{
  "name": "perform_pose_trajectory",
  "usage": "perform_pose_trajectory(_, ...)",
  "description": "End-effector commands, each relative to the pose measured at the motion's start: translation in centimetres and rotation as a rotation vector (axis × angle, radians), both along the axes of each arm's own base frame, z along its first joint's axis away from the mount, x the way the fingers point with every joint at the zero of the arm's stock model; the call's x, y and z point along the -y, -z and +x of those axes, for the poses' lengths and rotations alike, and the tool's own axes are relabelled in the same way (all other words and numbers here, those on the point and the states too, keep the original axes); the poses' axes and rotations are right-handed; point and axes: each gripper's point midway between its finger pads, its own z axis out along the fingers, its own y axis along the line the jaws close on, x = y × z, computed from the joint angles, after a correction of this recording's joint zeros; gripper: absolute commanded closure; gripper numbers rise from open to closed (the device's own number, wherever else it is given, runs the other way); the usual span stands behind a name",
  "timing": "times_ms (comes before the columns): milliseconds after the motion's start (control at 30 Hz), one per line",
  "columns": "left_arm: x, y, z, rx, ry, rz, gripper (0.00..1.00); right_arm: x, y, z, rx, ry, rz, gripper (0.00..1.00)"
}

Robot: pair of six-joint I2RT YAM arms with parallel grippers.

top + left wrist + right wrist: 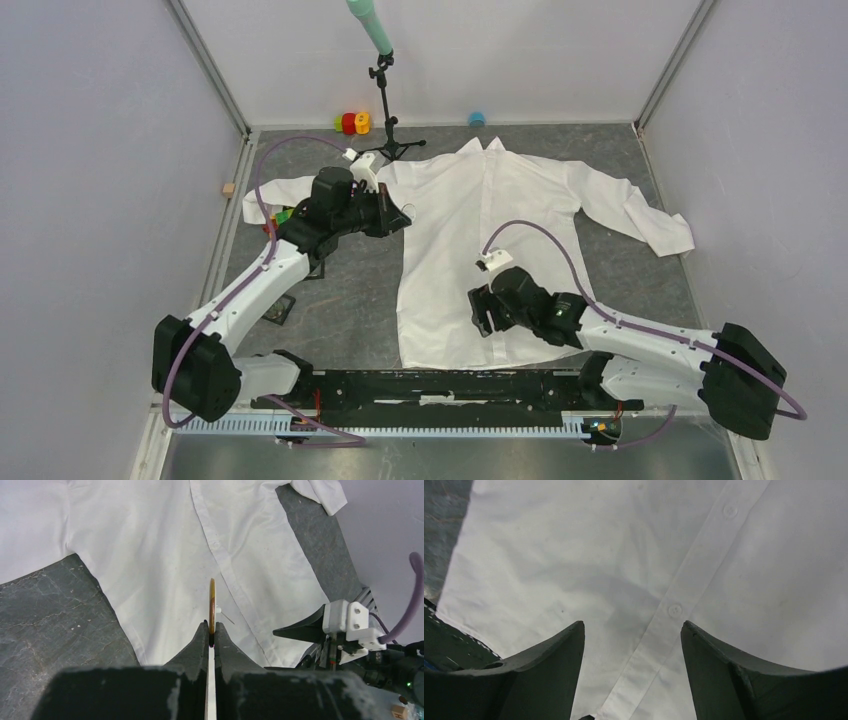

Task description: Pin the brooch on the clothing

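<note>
The white collared shirt (480, 230) lies flat on the dark table, collar at the back. My left gripper (397, 216) hovers over the shirt's left chest. In the left wrist view it (212, 626) is shut on the brooch (212, 602), a thin gold disc seen edge-on with a fine pin sticking out to the right, held above the shirt (150, 555) near the button placket. My right gripper (478, 312) is over the shirt's lower front. In the right wrist view it (632, 630) is open and empty above the placket and a button (674, 610).
A black tripod stand (388, 125) with a green-tipped pole stands left of the collar. Red, orange and yellow toy blocks (351, 122) and a blue object (477, 118) sit at the back wall. A small wooden cube (228, 188) lies at the left edge. The right arm (350, 625) shows in the left wrist view.
</note>
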Motion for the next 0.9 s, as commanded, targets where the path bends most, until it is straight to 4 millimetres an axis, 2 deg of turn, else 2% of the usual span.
perform_pose_trajectory(0,-0.3,-2.1,-0.1,0.077,0.004,-0.024,0.98,1.3,0.8,-0.2,0.023,0.129,-0.061,0.25)
perform_pose_trajectory(200,-0.6,-2.9,-0.5,0.103,0.004,-0.028,0.98,1.8,2.8,-1.5,0.008,0.149,-0.113,0.33)
perform_pose_trajectory(467,-1.2,-3.8,-0.8,0.138,-0.007,-0.017,0.98,2.1,3.8,-4.6,-0.031,0.137,-0.135,0.72)
perform_pose_trajectory(567,-1.2,-3.8,-0.8,0.141,-0.008,-0.016,0.98,2.3,3.8,-5.8,-0.039,0.133,-0.140,0.79)
perform_pose_trajectory(733,-1.4,-4.0,-0.8,0.149,-0.013,-0.012,0.98,1.4,3.1,-6.8,-0.042,0.119,-0.110,0.79)
perform_pose_trajectory(800,-1.4,-3.9,-0.9,0.149,-0.015,-0.011,0.98,0.9,2.2,-6.4,-0.020,0.117,-0.097,0.72)
perform_pose_trajectory(867,-1.4,-3.8,-0.8,0.147,-0.017,-0.007,0.98,0.3,0.9,-5.7,0.016,0.125,-0.089,0.60)
